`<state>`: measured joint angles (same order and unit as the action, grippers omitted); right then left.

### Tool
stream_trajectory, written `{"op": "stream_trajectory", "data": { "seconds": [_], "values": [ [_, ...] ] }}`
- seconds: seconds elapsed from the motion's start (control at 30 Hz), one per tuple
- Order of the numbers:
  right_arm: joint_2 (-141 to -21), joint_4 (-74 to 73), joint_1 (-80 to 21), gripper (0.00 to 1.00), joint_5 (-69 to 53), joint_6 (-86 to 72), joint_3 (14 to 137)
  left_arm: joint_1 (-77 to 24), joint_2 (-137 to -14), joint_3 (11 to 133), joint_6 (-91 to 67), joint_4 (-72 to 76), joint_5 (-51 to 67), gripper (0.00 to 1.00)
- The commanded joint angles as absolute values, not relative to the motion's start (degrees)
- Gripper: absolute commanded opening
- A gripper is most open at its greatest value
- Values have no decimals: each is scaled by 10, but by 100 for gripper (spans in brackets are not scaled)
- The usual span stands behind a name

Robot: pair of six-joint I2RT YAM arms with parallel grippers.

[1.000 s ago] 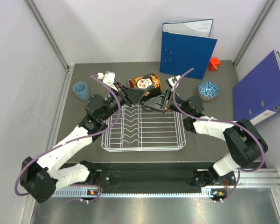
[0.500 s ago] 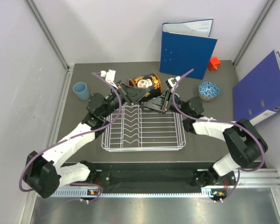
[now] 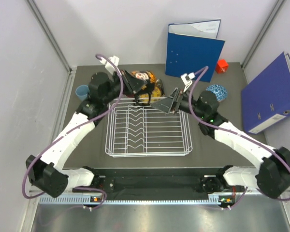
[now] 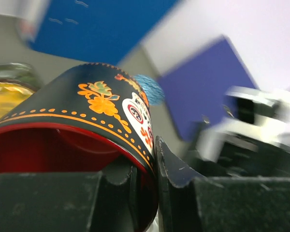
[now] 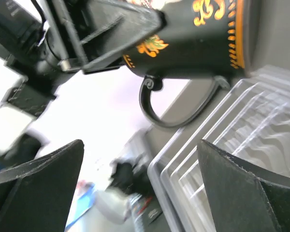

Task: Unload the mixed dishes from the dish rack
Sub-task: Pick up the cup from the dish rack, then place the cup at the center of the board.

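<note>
the left gripper (image 3: 135, 86) is pinched narrow on the rim of the dark brown mug (image 3: 147, 83), one finger inside against the red lining and the other on the painted outer wall, as the left wrist view shows close up. the mug lies tilted on its side in that grip, its mouth toward the left arm, held just past the far side of the dish rack (image 3: 147, 133); its dark handle (image 5: 166, 108) hangs down toward the rack's far rim. the right gripper (image 3: 165, 103) stands spread wide with nothing between its fingers (image 5: 38, 186), hovering over the far right corner of the rack just beside the mug but apart from it. the white wire rack sits in the middle of the tabletop (image 3: 87, 140), its wavy dividers toward its left half. the small yellow dish (image 3: 153, 93) shows just behind the rack's far side, under and beside the mug; whether the two touch cannot be told. the light blue cup (image 3: 80, 92) stands near the left edge of the tabletop, partly hidden by the left arm. the speckled bowl (image 3: 217, 91) sits toward the far right, half covered by the right arm. a blue binder (image 3: 193, 50) stands at the far edge, a red block (image 3: 222, 65) in the far right corner, and a purple-blue binder (image 3: 270, 94) leans at the right edge.
</note>
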<state>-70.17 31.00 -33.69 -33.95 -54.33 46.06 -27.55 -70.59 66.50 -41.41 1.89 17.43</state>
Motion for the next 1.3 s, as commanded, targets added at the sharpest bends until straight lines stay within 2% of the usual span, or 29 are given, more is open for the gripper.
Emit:
{"op": "stream_trajectory", "data": {
  "seconds": [0.0, 0.07, 0.17, 0.3, 0.37, 0.57, 0.77, 1.27],
  "values": [
    [-649, 58, -336, 100, -164, -374, 553, -219, -746, 792, -361, -64, 68, 0],
    [-647, 3, -336, 100, -85, -355, 577, -204, -792, 865, -346, -159, 9, 0],
    [-658, -96, -336, 100, -31, -344, 605, -190, -890, 1004, -331, -269, -98, 0],
    [-664, -137, -337, 100, -7, -325, 611, -176, -1022, 1170, -288, -407, -160, 0],
    [-657, -139, -337, 100, -4, -315, 600, -164, -1079, 1239, -281, -429, -184, 0],
    [-648, -119, -337, 100, -17, -301, 575, -130, -1170, 1309, -269, -422, -179, 0],
    [-661, -109, -337, 100, -31, -294, 567, -111, -1222, 1327, -266, -410, -171, 0],
    [-680, -110, -337, 100, -33, -301, 560, -76, -1302, 1266, -275, -410, -147, 0]
  ]
}}
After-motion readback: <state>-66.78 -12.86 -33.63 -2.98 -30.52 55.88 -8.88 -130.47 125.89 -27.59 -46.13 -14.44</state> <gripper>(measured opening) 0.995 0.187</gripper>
